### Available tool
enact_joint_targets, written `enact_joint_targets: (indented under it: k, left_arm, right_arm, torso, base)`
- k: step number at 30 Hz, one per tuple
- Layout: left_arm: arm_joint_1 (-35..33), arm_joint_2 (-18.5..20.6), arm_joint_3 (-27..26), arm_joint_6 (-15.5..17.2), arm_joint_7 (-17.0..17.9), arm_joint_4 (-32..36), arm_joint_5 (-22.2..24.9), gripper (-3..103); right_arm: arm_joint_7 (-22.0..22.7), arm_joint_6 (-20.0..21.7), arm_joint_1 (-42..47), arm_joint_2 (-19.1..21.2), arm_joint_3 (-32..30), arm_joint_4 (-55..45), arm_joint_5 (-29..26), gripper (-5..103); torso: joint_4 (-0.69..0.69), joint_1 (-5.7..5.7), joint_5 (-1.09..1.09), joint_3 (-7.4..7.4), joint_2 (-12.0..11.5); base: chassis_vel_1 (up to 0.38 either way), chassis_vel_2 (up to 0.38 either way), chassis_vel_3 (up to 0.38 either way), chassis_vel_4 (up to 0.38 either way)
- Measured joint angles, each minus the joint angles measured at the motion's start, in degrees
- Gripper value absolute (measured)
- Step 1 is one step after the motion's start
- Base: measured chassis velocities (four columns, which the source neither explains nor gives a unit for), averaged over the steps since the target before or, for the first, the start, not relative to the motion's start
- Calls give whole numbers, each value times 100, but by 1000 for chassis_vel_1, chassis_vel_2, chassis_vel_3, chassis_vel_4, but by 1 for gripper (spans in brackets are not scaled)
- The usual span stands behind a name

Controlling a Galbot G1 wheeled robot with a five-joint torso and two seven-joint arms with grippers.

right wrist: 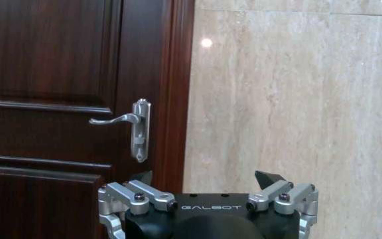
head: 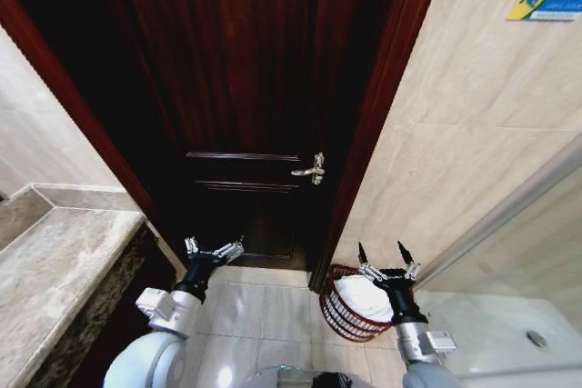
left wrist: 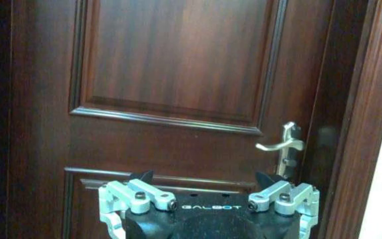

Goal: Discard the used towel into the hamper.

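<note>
The hamper (head: 340, 319), a dark reddish wire basket, stands on the tiled floor at the foot of the door frame. A white towel (head: 357, 296) lies inside it. My right gripper (head: 382, 255) hovers above the hamper's right side, open and holding nothing; in the right wrist view it (right wrist: 206, 176) points at the door frame and the marble wall. My left gripper (head: 215, 249) is open and empty, raised in front of the dark wooden door (head: 245, 88), which it (left wrist: 204, 177) faces in the left wrist view.
The door is closed, with a silver lever handle (head: 311, 170). A stone counter (head: 55, 270) runs along the left. A beige tiled wall (head: 473, 134) and a glass shower panel with a white tray (head: 509, 324) stand on the right. Light floor tiles (head: 264, 315) lie between the arms.
</note>
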State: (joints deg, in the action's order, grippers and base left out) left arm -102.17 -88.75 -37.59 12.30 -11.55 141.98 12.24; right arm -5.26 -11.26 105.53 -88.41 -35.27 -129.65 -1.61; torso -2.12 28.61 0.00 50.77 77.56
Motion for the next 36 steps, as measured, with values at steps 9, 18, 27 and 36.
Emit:
enact_joint_targets:
  k: [9,18,27,36]
  left_arm:
    - [0,0,0,0,0,0,0,100]
    - [0,0,0,0,0,0,0,100]
    - [0,0,0,0,0,0,0,100]
    - [0,0,0,0,0,0,0,100]
  right_arm:
    - [0,0,0,0,0,0,0,100]
    - [0,0,0,0,0,0,0,100]
    - [0,0,0,0,0,0,0,100]
    - [0,0,0,0,0,0,0,100]
  torso:
    - [0,0,0,0,-1]
    - [0,-1,0,-1,-1]
    - [0,-1,0,-1,-2]
    - [0,-1,0,-1,-2]
  base:
    - [-98,-95,86,88]
    - [-66,-78,77,74]
    - [-28,-23,19,20]
    - [-52,-63,51,58]
